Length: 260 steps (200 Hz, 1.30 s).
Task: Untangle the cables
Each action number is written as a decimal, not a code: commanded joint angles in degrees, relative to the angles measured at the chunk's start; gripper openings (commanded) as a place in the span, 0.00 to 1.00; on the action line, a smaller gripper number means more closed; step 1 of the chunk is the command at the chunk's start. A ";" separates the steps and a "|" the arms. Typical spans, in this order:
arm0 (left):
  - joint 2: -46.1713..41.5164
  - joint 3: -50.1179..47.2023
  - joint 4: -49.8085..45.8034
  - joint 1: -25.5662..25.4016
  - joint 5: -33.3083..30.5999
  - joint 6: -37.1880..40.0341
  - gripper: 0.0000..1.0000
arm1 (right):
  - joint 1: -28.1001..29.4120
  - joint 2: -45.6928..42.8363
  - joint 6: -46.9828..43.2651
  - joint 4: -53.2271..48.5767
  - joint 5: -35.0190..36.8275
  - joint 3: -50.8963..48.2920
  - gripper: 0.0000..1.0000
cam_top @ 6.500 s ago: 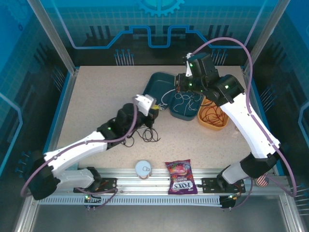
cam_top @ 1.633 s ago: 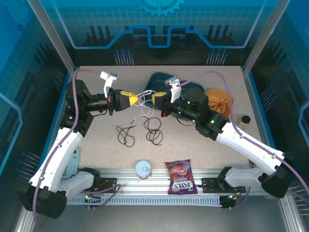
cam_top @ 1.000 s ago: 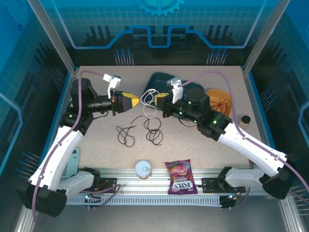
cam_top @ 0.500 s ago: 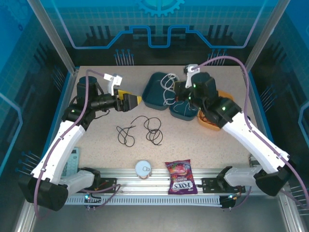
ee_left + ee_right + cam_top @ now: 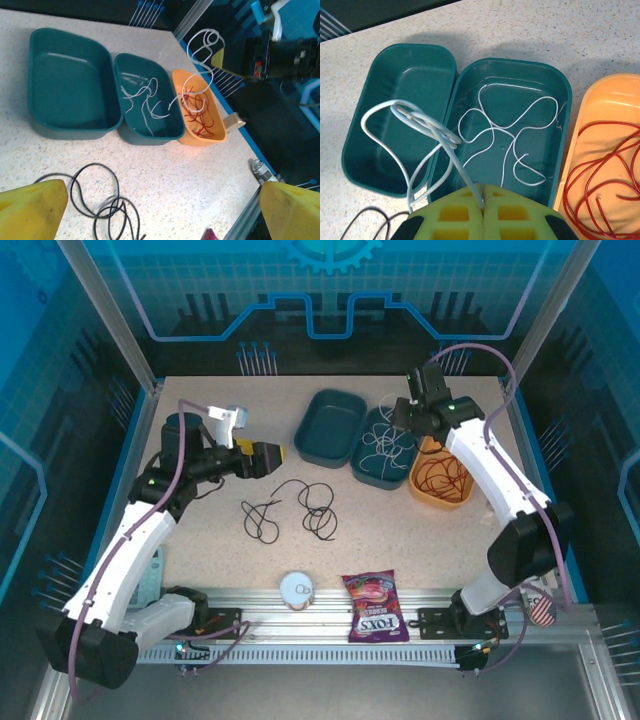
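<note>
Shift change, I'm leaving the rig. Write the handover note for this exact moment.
Left gripper: open, holding nothing, above the table near the black cable.
Right gripper: shut on the white cable over the middle tray; its lower part hangs in the air.
Done: red cable in the orange tray.
To do: release white; black cable lies loose on the table, probably goes in the left tray.

The left arm bends in at the middle left, its end effector [image 5: 272, 456] wide open. The right arm reaches to the upper right, its end effector [image 5: 483, 197] pinching a white cable [image 5: 405, 112].
</note>
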 commanded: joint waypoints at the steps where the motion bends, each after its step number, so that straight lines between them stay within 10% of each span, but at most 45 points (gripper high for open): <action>1: -0.96 -1.58 -1.50 -0.34 -1.90 -1.40 0.99 | -1.82 5.01 0.93 -3.59 -1.19 4.19 0.00; 79: -0.62 -3.18 -6.09 -0.10 -6.09 -2.62 0.99 | -3.79 21.45 0.45 -10.13 -5.68 14.10 0.00; 122: -0.42 -3.81 -8.67 -0.16 -8.34 -2.62 0.99 | -5.40 24.74 -1.10 -12.26 -6.92 16.41 0.31; 202: 0.23 -5.54 -12.82 -0.03 -15.74 -3.54 0.99 | -3.59 10.39 -2.94 -11.16 -3.68 7.58 0.43; 260: 2.48 -9.59 -15.52 0.54 -22.14 -5.09 0.99 | 9.79 -1.37 -1.17 -7.14 1.06 -4.40 0.49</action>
